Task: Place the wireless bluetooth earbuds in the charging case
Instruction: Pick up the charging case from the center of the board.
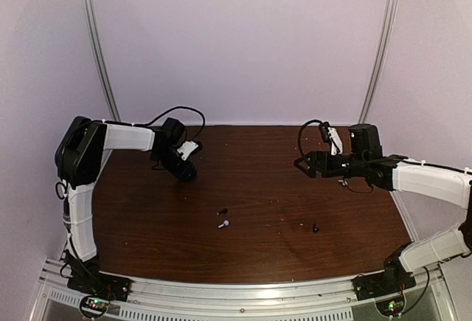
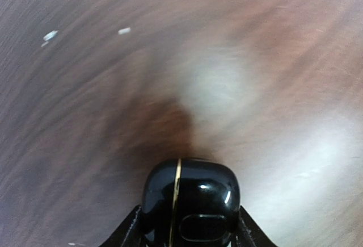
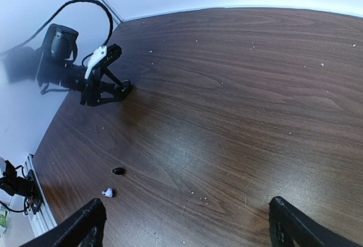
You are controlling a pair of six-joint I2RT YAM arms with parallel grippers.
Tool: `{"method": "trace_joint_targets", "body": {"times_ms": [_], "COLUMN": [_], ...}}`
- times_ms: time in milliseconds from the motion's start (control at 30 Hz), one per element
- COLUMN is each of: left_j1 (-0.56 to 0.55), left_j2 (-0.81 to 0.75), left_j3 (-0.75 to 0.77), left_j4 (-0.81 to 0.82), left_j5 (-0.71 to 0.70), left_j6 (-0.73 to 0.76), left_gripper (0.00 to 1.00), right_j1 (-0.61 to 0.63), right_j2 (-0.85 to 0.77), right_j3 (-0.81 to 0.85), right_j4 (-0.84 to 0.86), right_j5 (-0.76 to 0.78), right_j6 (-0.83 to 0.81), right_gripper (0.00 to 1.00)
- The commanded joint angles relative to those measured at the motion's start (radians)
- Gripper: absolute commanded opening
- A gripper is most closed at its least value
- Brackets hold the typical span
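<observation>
Pale walls stand round a dark brown wooden table [image 1: 147, 225], its grain flecked with small pale crumbs. My left gripper [image 1: 184, 171] reaches over the far left part of the wood, and its jaws pinch the charging case [image 2: 193, 199], one finger [image 2: 129, 231] pressed against each side. The case is glossy black and rounded, with a thin gold line running down its face and an oval recess low on the front. Its lid looks closed. The wood behind it in my left wrist view is blurred, so I cannot tell whether the case touches the table.

My right gripper [image 1: 300, 164] hangs over the far right part of the table, pointing toward the left arm. Its jaws are spread wide with nothing between them, and both black fingers [image 3: 85, 224] show at the lower corners of my right wrist view.

The earbuds lie loose on the bare wood, well apart from the case. A black earbud [image 1: 223, 211] sits near the middle of the table, with a white earbud [image 1: 223, 224] just beside it on the near side. A second black earbud [image 1: 316, 227] lies off to the right of that pair. A tiny white thing [image 1: 342, 182] lies under my right wrist, too small to name.
</observation>
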Motion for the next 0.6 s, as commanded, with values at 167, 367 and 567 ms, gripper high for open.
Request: {"method": "trace_joint_targets", "body": {"times_ms": [167,367,567], "left_j1": [-0.178,-0.274,-0.388], "left_j2": [-0.117,-0.164,-0.2], "left_j3": [-0.116,-0.119,-0.083], "left_j4": [0.17,0.253,0.296], "left_j5": [-0.004,-0.033,-0.073], "left_j6": [-0.002,0.004,0.033], "left_gripper": [0.22,0.22,0.21], "right_j1": [-0.004,-0.002,0.02], "right_j2": [0.01,0.026,0.04], "right_j3": [-0.076,-0.128,-0.158], "right_j4": [0.114,0.202,0.279], "right_j5": [-0.029,-0.103,-0.135], "right_j6": [0.126,0.192,0.251], "right_gripper": [1.0,0.98,0.94]}}
